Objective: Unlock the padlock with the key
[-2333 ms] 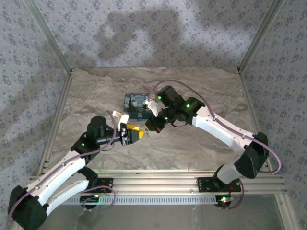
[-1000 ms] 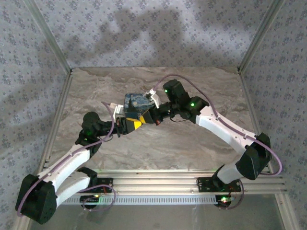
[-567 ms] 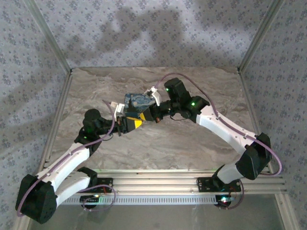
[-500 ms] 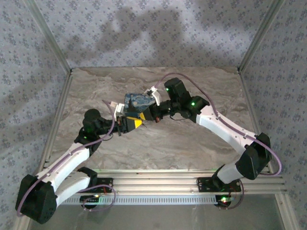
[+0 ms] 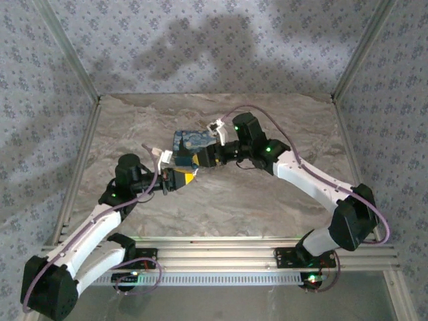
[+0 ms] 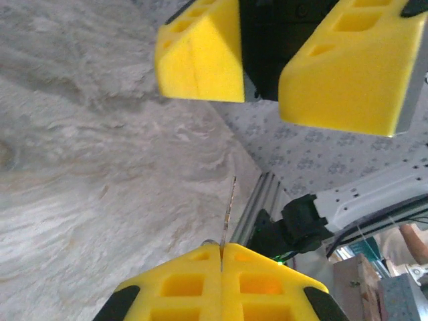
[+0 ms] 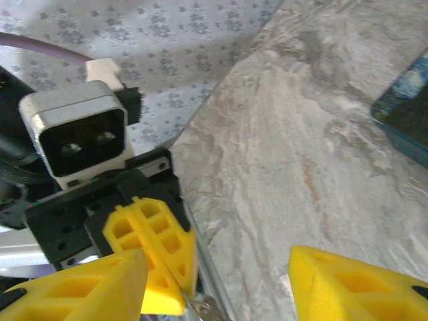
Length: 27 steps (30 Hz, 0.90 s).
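Dark-blue box [image 5: 190, 142] lies just beyond the right end effector [image 5: 199, 159].

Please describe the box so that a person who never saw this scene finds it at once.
Start at the marble table and find where the two arms meet near its middle. Just behind that spot is the box, a chunky block. The left gripper and right gripper beside it have plain yellow fingers, whereas the box is dark blue with a light swirl print.
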Tool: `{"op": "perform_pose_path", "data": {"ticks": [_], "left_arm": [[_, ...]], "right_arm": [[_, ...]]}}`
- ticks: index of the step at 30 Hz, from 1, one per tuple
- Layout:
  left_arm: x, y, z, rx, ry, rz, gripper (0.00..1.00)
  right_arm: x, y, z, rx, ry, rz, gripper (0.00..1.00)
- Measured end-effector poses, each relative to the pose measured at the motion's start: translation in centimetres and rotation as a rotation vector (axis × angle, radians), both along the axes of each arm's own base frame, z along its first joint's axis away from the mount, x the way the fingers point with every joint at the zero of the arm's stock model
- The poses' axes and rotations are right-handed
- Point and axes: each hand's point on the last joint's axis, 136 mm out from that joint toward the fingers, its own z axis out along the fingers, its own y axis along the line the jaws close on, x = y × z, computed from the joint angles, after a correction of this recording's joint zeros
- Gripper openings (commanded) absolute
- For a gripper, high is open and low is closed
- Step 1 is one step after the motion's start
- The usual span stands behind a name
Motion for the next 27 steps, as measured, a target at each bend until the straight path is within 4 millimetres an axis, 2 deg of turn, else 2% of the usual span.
{"op": "perform_pose_path", "data": {"ticks": [5, 8, 13, 16, 18, 21, 24, 27], "left_arm": [[0.4, 1.2, -1.9, 0.081, 0.019, 0.091, 0.0], [0.9, 2.5, -4.1, 0.151, 0.058, 0.179, 0.0], [0.9, 4.9, -8.8, 0.286, 0.154, 0.308, 0.0], [0.8, 6.0, -10.1, 0.335, 0.176, 0.362, 0.0], [0.8, 6.5, -10.5, 0.351, 0.181, 0.383, 0.0], [0.7, 6.9, -11.1, 0.37, 0.194, 0.402, 0.0], [0.6, 7.2, -11.6, 0.385, 0.207, 0.412, 0.0], [0.3, 7.6, -12.0, 0.389, 0.211, 0.426, 0.0]], "right_arm": [[1.0, -1.2, -4.0, -0.069, 0.087, -0.125, 0.55], [2.1, -1.4, -6.8, -0.14, 0.13, -0.224, 0.55], [3.0, -0.5, -13.8, -0.321, 0.175, -0.334, 0.55], [3.0, 0.4, -17.8, -0.44, 0.164, -0.379, 0.57], [3.3, 1.2, -19.4, -0.495, 0.139, -0.413, 0.58], [4.4, 2.7, -20.0, -0.547, 0.081, -0.486, 0.58], [5.7, 3.8, -19.5, -0.576, 0.03, -0.57, 0.59], [7.0, 4.1, -19.1, -0.597, 0.001, -0.652, 0.6]]}}
